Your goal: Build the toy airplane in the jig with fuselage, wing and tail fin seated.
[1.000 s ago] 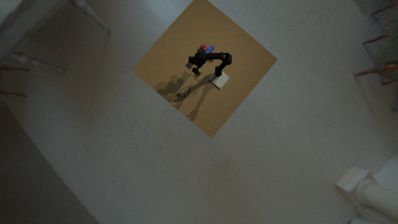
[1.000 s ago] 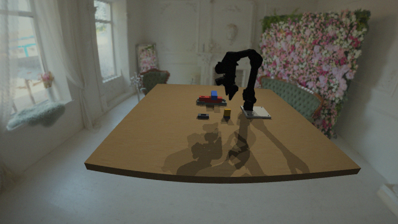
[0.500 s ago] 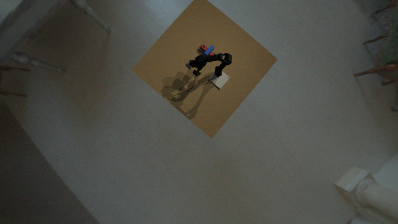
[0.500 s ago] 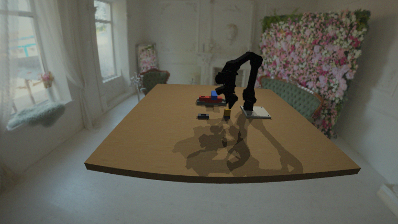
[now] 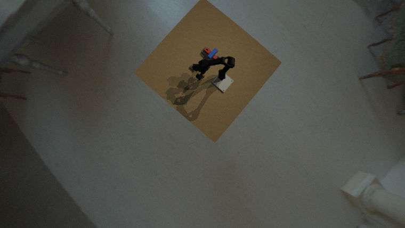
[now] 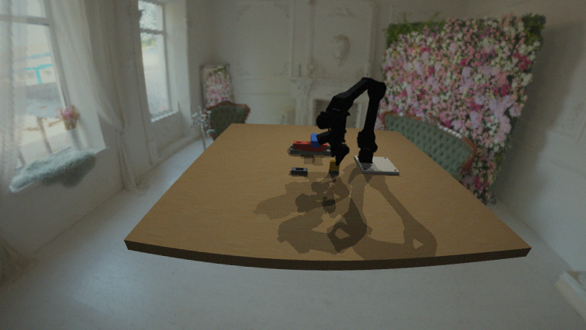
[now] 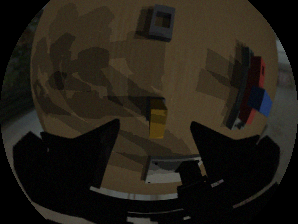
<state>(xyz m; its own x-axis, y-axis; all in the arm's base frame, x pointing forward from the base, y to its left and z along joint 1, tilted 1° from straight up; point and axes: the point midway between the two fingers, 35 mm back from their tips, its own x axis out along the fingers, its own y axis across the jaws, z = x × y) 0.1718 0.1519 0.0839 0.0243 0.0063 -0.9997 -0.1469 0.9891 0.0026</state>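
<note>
The red fuselage (image 5: pixel 207 50) (image 6: pixel 301 145) (image 7: pixel 258 62) lies level in the dark grey cradle (image 6: pixel 305 152) (image 7: pixel 238 100). The blue wing (image 5: pixel 212 53) (image 6: pixel 314 139) (image 7: pixel 260 101) sits across its top. The socket near the tail shows as an open dark hole. The yellow tail fin (image 5: pixel 203 75) (image 6: pixel 334 166) (image 7: pixel 158 119) stands upright on the table, apart from the fuselage. My gripper (image 5: pixel 200 76) (image 6: pixel 338 162) (image 7: pixel 156 124) is open and points down close over the fin, which appears between the fingertips in the wrist view. Contact cannot be told.
A small dark grey block (image 5: pixel 191 68) (image 6: pixel 299 171) (image 7: pixel 160 35) with a square opening lies on the table (image 5: pixel 203 22) (image 6: pixel 213 213), to the left of the fin in the exterior view. The arm's white base plate (image 5: pixel 224 84) (image 6: pixel 383 165) (image 7: pixel 162 176) is on the fin's other side.
</note>
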